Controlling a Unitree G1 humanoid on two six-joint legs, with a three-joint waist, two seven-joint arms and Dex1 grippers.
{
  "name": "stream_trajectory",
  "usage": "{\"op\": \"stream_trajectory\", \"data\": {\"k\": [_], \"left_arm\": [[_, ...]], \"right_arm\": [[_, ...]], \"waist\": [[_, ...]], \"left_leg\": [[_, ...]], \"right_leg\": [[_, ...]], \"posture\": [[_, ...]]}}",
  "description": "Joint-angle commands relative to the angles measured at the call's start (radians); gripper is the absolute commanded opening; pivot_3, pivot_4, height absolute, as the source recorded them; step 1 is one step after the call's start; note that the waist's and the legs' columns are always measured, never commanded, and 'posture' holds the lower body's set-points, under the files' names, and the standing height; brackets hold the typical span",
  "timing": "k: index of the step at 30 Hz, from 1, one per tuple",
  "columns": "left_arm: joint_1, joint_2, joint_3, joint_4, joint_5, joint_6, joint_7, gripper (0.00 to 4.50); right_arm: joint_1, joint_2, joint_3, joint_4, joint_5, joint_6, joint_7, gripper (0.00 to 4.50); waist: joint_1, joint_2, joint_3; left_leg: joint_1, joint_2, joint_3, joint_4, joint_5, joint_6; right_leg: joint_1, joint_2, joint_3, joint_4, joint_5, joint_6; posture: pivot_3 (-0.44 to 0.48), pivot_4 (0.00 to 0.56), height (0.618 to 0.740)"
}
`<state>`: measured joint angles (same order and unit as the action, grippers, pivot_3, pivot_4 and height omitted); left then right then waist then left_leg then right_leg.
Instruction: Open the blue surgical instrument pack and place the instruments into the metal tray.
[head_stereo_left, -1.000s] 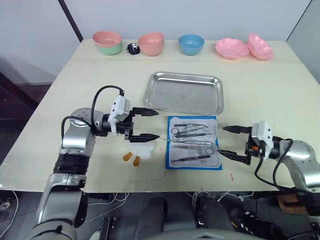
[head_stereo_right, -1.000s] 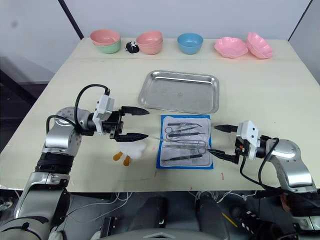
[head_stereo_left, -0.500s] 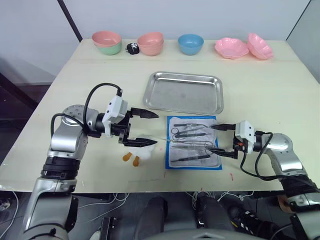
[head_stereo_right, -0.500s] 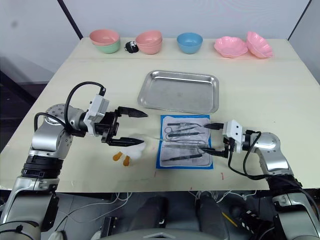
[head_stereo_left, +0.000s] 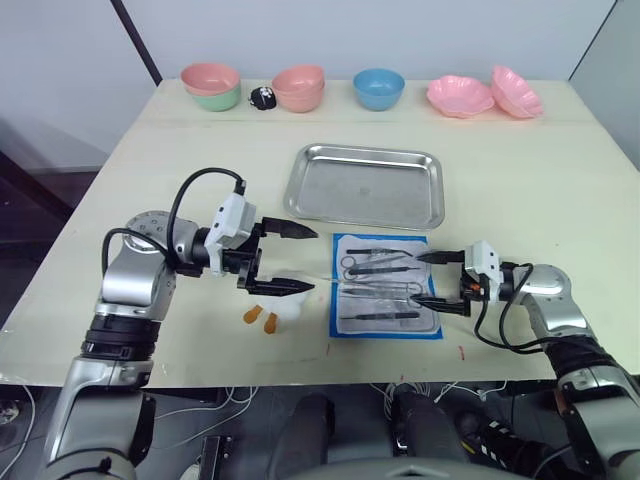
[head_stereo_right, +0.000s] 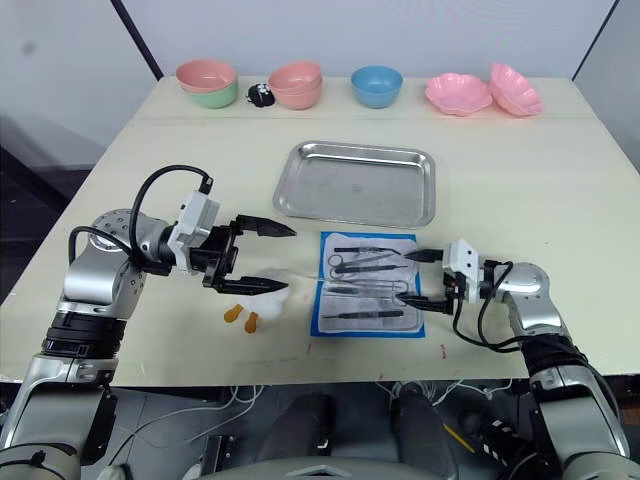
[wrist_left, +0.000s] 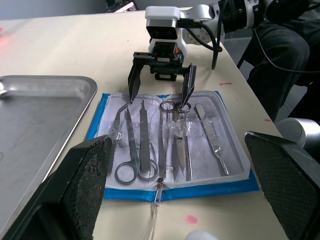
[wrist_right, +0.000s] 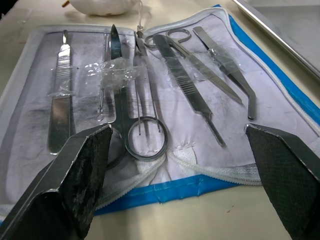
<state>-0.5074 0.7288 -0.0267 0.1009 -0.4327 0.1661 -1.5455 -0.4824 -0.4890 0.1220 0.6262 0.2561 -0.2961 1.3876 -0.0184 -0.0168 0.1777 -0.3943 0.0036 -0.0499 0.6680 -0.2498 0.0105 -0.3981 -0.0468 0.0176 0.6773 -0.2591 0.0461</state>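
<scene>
pack: the blue surgical instrument pack (head_stereo_left: 385, 285) lies open and flat on the tabletop (head_stereo_left: 520, 180), lining up, just in front of the metal tray (head_stereo_left: 367, 185) — the tray looks bare.
instruments: the instruments (wrist_right: 145, 85) lie side by side on the lining, some under clear tape; their long axes run across the pack, left to right, ring handles mixed both ways.
right claw: the right claw (head_stereo_left: 438, 281) is spread wide and empty, its tips at the pack's right edge, pointing along the tools' length.
left claw: the left claw (head_stereo_left: 293, 259) is also spread and empty, hovering off the pack's left side above a white wad (head_stereo_left: 283, 305).
nearer arm: the right — its tips look already over the lining.
coming move: probably an end-on pinch of a handle, then a carry away from the robot to the tray.
</scene>
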Motion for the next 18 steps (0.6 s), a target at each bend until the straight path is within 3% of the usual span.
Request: {"op": "stream_trajectory", "data": {"k": [1, 9, 16, 18], "left_arm": [[-0.003, 0.011, -0.003, 0.001, 0.002, -0.022, -0.021, 4.50], [-0.027, -0.011, -0.036, 0.056, 0.041, -0.081, -0.005, 4.50], [-0.134, -0.084, -0.075, 0.200, 0.094, -0.094, 0.025, 4.50], [-0.162, -0.101, -0.092, 0.240, 0.115, -0.102, 0.022, 3.56]], "right_arm": [[0.010, -0.006, 0.047, 0.083, -0.078, -0.022, 0.017, 4.42], [-0.026, 0.000, 0.071, 0.156, -0.095, -0.017, 0.046, 4.42], [-0.040, 0.006, 0.075, 0.178, -0.105, -0.019, 0.042, 4.42], [-0.043, 0.008, 0.074, 0.181, -0.105, -0.019, 0.041, 4.50]], "waist": [[0.000, 0.000, 0.000], [0.000, -0.002, -0.001], [-0.001, -0.004, -0.003], [-0.003, -0.004, -0.003]], "left_leg": [[0.000, 0.000, 0.000, 0.000, 0.000, 0.000], [0.004, 0.000, 0.000, -0.001, 0.000, 0.000], [0.004, -0.001, 0.000, -0.001, 0.000, 0.000], [0.005, -0.001, 0.001, -0.001, 0.000, 0.000]], "right_leg": [[0.000, 0.000, 0.000, 0.000, 0.000, 0.000], [0.002, 0.000, 0.001, 0.000, 0.000, 0.000], [0.003, 0.000, 0.001, 0.000, 0.000, 0.000], [0.003, 0.000, 0.001, 0.000, 0.000, 0.000]], "posture": [[0.000, 0.150, 0.740], [0.000, 0.150, 0.740], [0.000, 0.150, 0.740], [0.000, 0.150, 0.740]]}}
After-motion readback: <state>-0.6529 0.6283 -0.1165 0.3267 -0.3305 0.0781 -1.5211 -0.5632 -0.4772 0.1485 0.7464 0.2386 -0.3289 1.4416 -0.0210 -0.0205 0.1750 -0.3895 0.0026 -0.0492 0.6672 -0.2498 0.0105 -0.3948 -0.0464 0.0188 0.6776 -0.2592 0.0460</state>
